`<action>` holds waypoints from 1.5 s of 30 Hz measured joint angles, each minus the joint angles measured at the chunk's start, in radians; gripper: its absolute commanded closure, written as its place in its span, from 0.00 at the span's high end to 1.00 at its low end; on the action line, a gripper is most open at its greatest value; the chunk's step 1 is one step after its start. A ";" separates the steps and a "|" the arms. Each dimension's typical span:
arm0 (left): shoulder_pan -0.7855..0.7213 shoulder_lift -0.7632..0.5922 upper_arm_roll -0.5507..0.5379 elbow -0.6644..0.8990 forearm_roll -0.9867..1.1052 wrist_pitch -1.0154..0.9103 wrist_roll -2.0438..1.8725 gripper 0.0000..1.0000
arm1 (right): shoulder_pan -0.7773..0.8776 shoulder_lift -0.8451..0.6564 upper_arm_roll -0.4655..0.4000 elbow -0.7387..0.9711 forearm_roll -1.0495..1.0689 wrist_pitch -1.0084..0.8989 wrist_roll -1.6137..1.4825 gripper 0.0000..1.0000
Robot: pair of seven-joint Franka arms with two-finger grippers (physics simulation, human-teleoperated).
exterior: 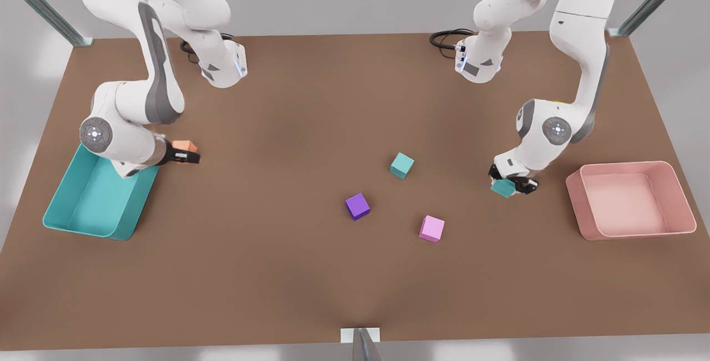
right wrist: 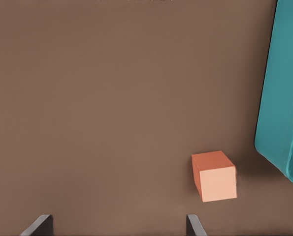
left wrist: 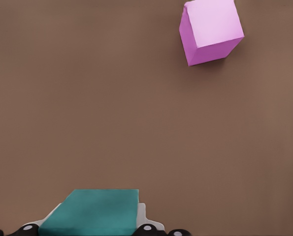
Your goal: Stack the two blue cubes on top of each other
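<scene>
Left gripper (exterior: pixel 513 185): clamping held cube (exterior: pixel 503 188) across flat faces; rigid, light.
Right gripper (right wrist: pixel 117 227): waiting, fingers spread.
Target cube (exterior: pixel 401 165): lying at 4 o'clock.

On the plain brown table (exterior: pixel 310 106) lie a teal cube (exterior: pixel 401 165), a dark purple cube (exterior: pixel 358 206), a pink cube (exterior: pixel 431 228) and an orange cube (right wrist: pixel 214 175). Far left is a teal bin (exterior: pixel 83 206), far right a pale pink bin (exterior: pixel 632 230); the cube (left wrist: pixel 89 212) in the left gripper (exterior: pixel 507 186) looks teal too.

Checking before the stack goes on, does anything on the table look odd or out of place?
Nothing stands out. The left end effector is shut on one blue cube near the pink bin; the other blue cube sits flat on the table. The right end effector, open, waits by the orange cube.
</scene>
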 measured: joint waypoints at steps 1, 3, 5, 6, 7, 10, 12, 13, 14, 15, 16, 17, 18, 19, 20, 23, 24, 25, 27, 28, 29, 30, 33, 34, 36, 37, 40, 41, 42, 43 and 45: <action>-0.049 0.017 -0.012 0.055 0.000 -0.039 -0.030 0.65 | -0.036 -0.002 0.000 0.004 0.000 -0.001 -0.002 1.00; -0.161 0.059 -0.020 0.130 0.001 -0.101 -0.100 0.65 | -0.102 -0.030 0.003 0.063 -0.003 -0.028 -0.006 1.00; -0.289 0.114 -0.020 0.194 0.003 -0.145 -0.185 0.65 | -0.176 -0.068 0.019 0.126 -0.012 -0.079 -0.010 1.00; -0.347 0.141 -0.019 0.228 0.004 -0.163 -0.232 0.65 | -0.210 -0.089 0.030 0.151 -0.019 -0.109 -0.011 1.00; -0.400 0.169 -0.018 0.263 0.007 -0.178 -0.281 0.65 | -0.221 -0.098 0.038 0.185 -0.030 -0.143 -0.013 1.00; -0.528 0.199 -0.020 0.277 0.044 -0.209 -0.437 0.65 | -0.104 -0.125 0.062 0.239 -0.081 -0.225 -0.017 1.00; -0.565 0.165 -0.026 0.191 0.059 -0.202 -0.534 0.65 | 0.022 -0.130 0.063 0.260 -0.101 -0.263 -0.020 1.00; -0.570 0.145 -0.026 0.142 0.063 -0.185 -0.579 0.65 | 0.057 -0.130 0.063 0.264 -0.106 -0.278 -0.021 1.00; -0.574 0.126 -0.027 0.105 0.067 -0.171 -0.621 0.65 | 0.069 -0.128 0.063 0.266 -0.110 -0.289 -0.023 1.00; -0.577 0.114 -0.028 0.082 0.070 -0.159 -0.661 0.65 | 0.062 -0.125 0.063 0.267 -0.113 -0.298 -0.024 1.00; -0.580 0.108 -0.029 0.070 0.072 -0.149 -0.699 0.65 | 0.045 -0.122 0.063 0.267 -0.115 -0.306 -0.025 1.00; -0.587 0.106 -0.030 0.063 0.074 -0.140 -0.735 0.65 | 0.023 -0.120 0.063 0.268 -0.116 -0.312 -0.026 1.00; -0.593 0.105 -0.031 0.060 0.075 -0.133 -0.769 0.65 | -0.001 -0.119 0.063 0.268 -0.117 -0.317 -0.027 1.00; -0.595 0.103 -0.031 0.050 0.076 -0.126 -0.801 0.65 | -0.023 -0.119 0.063 0.268 -0.117 -0.322 -0.028 1.00; -0.598 0.096 -0.034 0.041 0.076 -0.121 -0.832 0.65 | -0.039 -0.119 0.063 0.268 -0.118 -0.326 -0.029 1.00; -0.583 0.096 -0.044 0.022 0.096 -0.107 -0.915 0.65 | -0.050 -0.118 0.063 0.268 -0.118 -0.333 -0.032 1.00; -0.560 0.111 -0.044 0.027 0.116 -0.101 -0.939 0.65 | -0.044 -0.118 0.063 0.268 -0.118 -0.335 -0.033 1.00; -0.542 0.120 -0.044 0.031 0.132 -0.094 -0.962 0.65 | -0.036 -0.117 0.063 0.269 -0.118 -0.336 -0.033 1.00; -0.512 0.138 -0.044 0.037 0.163 -0.082 -1.003 0.65 | -0.021 -0.117 0.063 0.269 -0.118 -0.338 -0.035 1.00; -0.507 0.145 -0.044 0.038 0.175 -0.076 -1.022 0.65 | -0.016 -0.117 0.063 0.269 -0.118 -0.339 -0.035 1.00; -0.506 0.150 -0.044 0.038 0.184 -0.071 -1.040 0.65 | -0.013 -0.117 0.062 0.269 -0.118 -0.339 -0.036 1.00; -0.509 0.153 -0.044 0.038 0.190 -0.067 -1.058 0.65 | -0.012 -0.117 0.062 0.269 -0.118 -0.340 -0.037 1.00; -0.513 0.159 -0.043 0.039 0.203 -0.057 -1.104 0.65 | -0.019 -0.117 0.062 0.269 -0.118 -0.341 -0.038 1.00; -0.510 0.165 -0.043 0.040 0.205 -0.052 -1.118 0.65 | -0.022 -0.117 0.062 0.269 -0.118 -0.341 -0.038 1.00; -0.505 0.175 -0.043 0.045 0.217 -0.042 -1.143 0.65 | -0.025 -0.117 0.062 0.270 -0.118 -0.341 -0.039 1.00; -0.503 0.176 -0.043 0.045 0.220 -0.038 -1.155 0.65 | -0.026 -0.117 0.062 0.270 -0.118 -0.341 -0.040 1.00; -0.503 0.173 -0.044 0.047 0.227 -0.032 -1.188 0.90 | -0.025 -0.116 0.062 0.271 -0.118 -0.342 -0.041 1.00; -0.502 0.170 -0.044 0.047 0.227 -0.031 -1.195 1.00 | -0.024 -0.115 0.062 0.271 -0.118 -0.342 -0.041 1.00; -0.502 0.168 -0.044 0.048 0.227 -0.030 -1.202 1.00 | -0.023 -0.115 0.062 0.271 -0.118 -0.342 -0.041 1.00; -0.501 0.166 -0.044 0.048 0.226 -0.030 -1.209 1.00 | -0.022 -0.114 0.062 0.271 -0.118 -0.342 -0.041 1.00; -0.499 0.162 -0.044 0.048 0.227 -0.030 -1.221 1.00 | -0.022 -0.114 0.062 0.271 -0.119 -0.342 -0.042 1.00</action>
